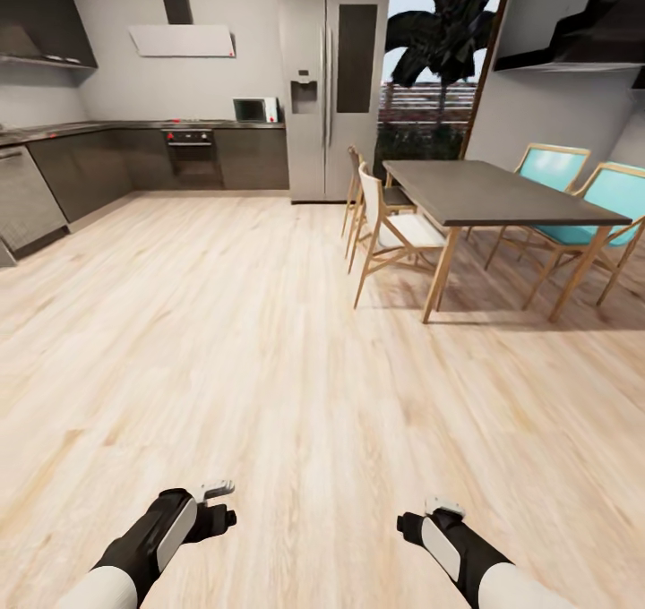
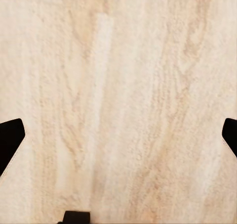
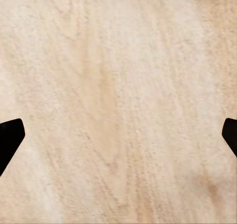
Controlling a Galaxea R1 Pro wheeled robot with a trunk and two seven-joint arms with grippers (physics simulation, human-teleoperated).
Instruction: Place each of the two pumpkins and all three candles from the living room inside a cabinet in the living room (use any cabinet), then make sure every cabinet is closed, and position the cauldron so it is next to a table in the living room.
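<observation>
Both pincers (image 1: pixel 215 512) (image 1: pixel 421 524) spread over plank floor (image 1: pixel 269 349), kitchen beyond

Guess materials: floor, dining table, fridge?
Floor: light wood planks, matte; grain streaks and plank seams show, could be laminate. Dining table: dark grey matte top, flat with no visible grain, material unclear; legs look like pale natural wood. Fridge: brushed steel look, grey with soft sheen, dark panel on its right door. All are simulator renders.
</observation>
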